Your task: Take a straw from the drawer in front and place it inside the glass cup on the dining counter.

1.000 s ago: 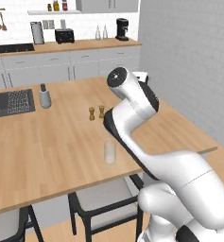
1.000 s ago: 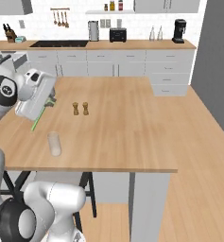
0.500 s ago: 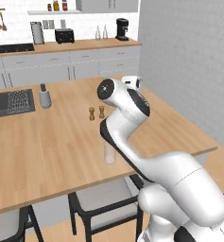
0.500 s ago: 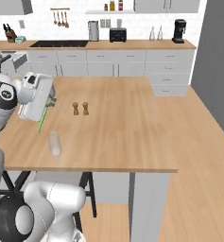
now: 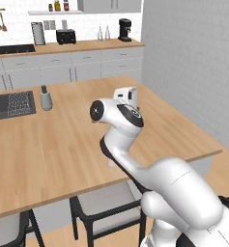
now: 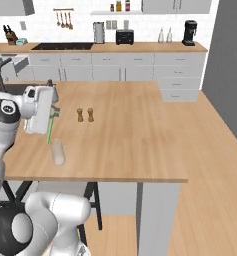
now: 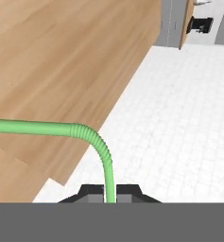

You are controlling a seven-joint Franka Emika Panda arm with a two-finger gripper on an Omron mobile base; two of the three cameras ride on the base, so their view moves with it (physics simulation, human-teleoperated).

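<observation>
Green straw (image 7: 92, 137) pinched in pincer (image 7: 109, 194) above dining counter (image 6: 130, 130) edge.

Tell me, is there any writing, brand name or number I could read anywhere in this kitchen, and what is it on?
None: no legible word, label, number or sign in any view.
The coffee machine, toaster and shelf jars show no markings; any would be too small to read.
The green straw in the pincer is plain.

The glossy white, rounded arm (image 5: 174, 193) has smooth bulbous links with dark grey joint bands and round black end caps; its boxy white hand (image 6: 38, 109) ends in what look like small dark finger tips.
</observation>
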